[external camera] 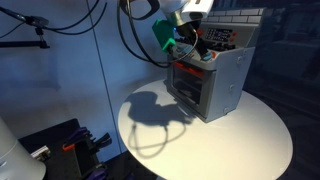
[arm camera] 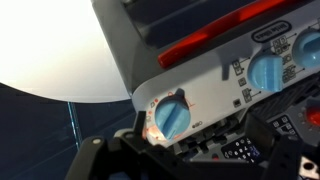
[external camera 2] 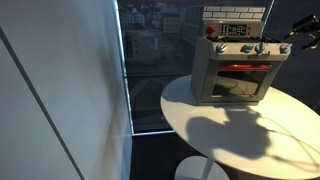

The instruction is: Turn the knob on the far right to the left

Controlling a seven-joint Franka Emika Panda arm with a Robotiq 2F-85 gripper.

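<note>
A grey toy stove [external camera: 228,88] stands on a round white table [external camera: 250,140] and shows in both exterior views [external camera 2: 204,78]. Its pale grey control strip carries a row of pale-blue knobs. The end knob [arm camera: 172,118] fills the middle of the wrist view, and its neighbour [arm camera: 268,70] lies further along the strip. My gripper [arm camera: 196,128] is open right at the end knob, with one dark finger against the knob's edge and the other finger well clear. In an exterior view the gripper [external camera 2: 291,43] reaches the right end of the knob row. In an exterior view the gripper [external camera: 185,45] leaves the knob in sight.
The table [external camera 2: 230,128] has its edge well in front of the stove. A pale wall panel [external camera 2: 60,90] and a window stand beside it. Black cables [external camera: 135,30] hang from the arm. Dark equipment [external camera: 70,148] sits low beside the table.
</note>
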